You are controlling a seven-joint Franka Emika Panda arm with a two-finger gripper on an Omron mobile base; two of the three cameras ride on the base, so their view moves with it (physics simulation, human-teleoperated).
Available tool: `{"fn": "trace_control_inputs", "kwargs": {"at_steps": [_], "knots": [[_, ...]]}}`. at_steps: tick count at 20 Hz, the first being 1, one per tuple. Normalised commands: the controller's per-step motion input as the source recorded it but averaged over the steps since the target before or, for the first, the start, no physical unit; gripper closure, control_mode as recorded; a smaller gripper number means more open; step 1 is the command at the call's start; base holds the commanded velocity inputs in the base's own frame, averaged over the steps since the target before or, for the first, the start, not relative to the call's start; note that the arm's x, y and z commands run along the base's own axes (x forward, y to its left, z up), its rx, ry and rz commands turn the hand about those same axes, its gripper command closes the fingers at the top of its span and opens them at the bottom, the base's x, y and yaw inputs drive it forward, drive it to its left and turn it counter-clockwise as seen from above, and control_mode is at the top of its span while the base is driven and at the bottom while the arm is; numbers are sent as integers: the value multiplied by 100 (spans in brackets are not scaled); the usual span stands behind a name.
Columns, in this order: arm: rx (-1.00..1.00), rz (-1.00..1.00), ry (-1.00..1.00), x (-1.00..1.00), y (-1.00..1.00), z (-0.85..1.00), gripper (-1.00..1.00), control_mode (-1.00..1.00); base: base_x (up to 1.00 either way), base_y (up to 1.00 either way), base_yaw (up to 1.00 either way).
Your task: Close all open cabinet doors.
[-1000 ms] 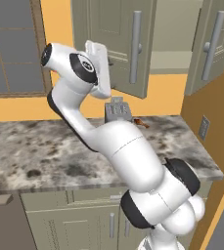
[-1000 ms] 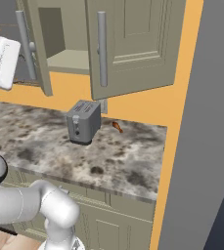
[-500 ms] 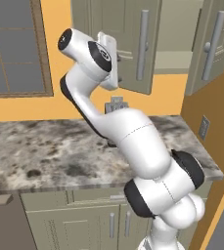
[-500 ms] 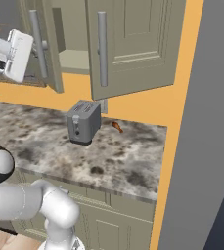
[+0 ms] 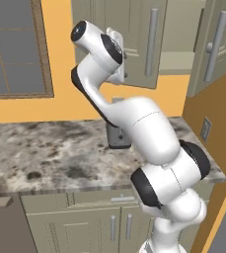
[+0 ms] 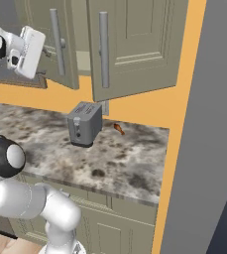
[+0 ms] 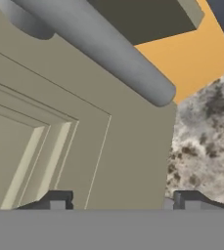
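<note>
Gripper (image 7: pixel 118 201) now pressed up against left cabinet door (image 7: pixel 79 141), swung nearer shut; jaws partly open, holding nothing.

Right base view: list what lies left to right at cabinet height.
Gripper → left door's handle → right door's handle → orange wall → grey panel.

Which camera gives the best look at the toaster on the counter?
The right base view: the toaster stands unobstructed on the countertop, slots and front visible. In the left base view the arm hides most of it, leaving a dark sliver. The hand view looks at a cabinet door instead.
</note>
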Motion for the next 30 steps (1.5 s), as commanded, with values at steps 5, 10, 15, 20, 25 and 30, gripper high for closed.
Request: {"fn": "trace_control_inputs", "kwargs": {"at_steps": [5, 10, 15, 20, 25, 30], "knots": [[2, 0, -1, 41, -57, -24, -100, -100, 0, 0, 0], [2, 1, -1, 43, -56, -13, -100, -100, 0, 0, 0], [2, 2, 2, 51, -60, -17, -100, -100, 0, 0, 0], [4, 4, 1, 47, -58, -20, -100, -100, 0, 0, 0], [8, 6, 0, 36, -51, -13, -100, -100, 0, 0, 0], [9, 7, 0, 34, -36, -16, -100, -100, 0, 0, 0]]}}
